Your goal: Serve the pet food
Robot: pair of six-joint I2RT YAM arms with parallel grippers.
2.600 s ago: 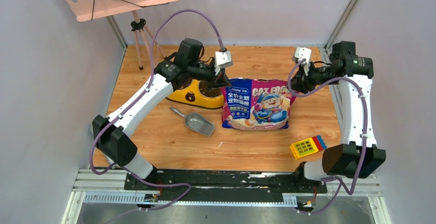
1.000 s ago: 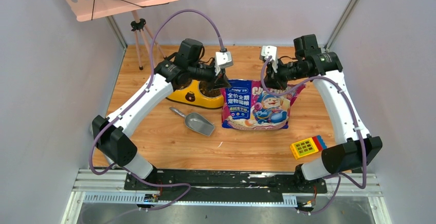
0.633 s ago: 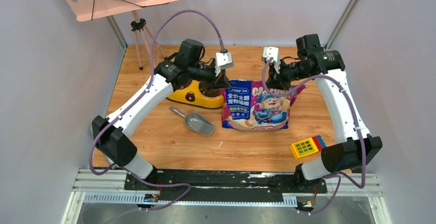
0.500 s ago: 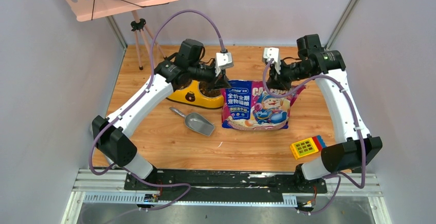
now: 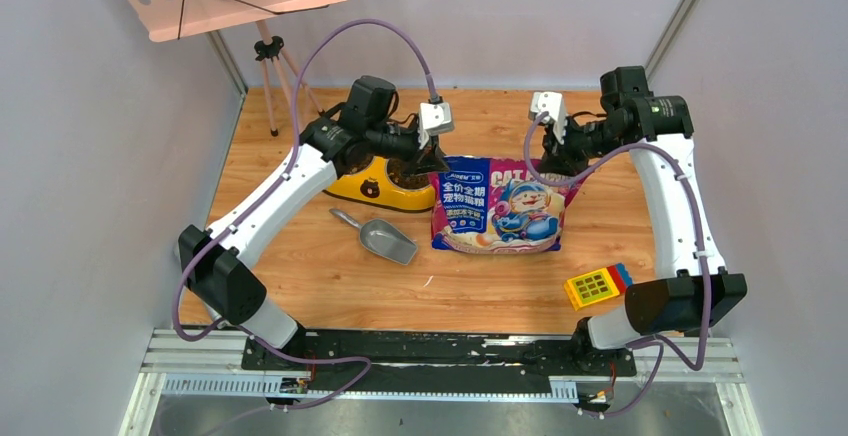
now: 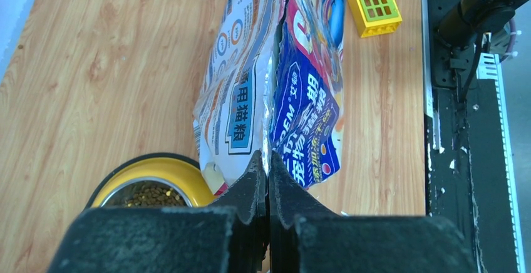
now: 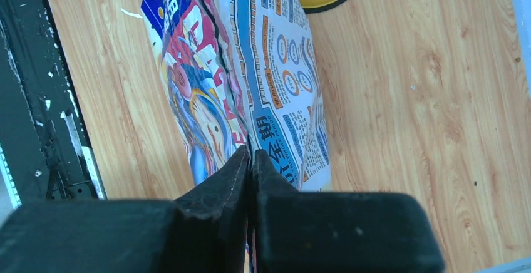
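The pink-blue cat food bag (image 5: 498,206) stands on the table's middle, held up by its top left corner and top edge. My left gripper (image 5: 437,161) is shut on its top left corner; in the left wrist view (image 6: 268,160) the bag edge (image 6: 275,97) runs from between the jaws. My right gripper (image 5: 556,163) is shut on the top edge, short of the right corner; the right wrist view (image 7: 250,155) shows the bag (image 7: 250,91) pinched there. Brown kibble (image 6: 145,194) lies in the yellow feeder (image 5: 385,183) left of the bag.
A grey metal scoop (image 5: 378,237) lies in front of the feeder. A yellow and blue toy block (image 5: 598,284) sits near the front right. A tripod stand (image 5: 268,66) is at the back left. Walls enclose the table.
My right gripper swung left to the bag's top edge, then moved right toward the corner, closing on the edge. The left arm has stayed still.
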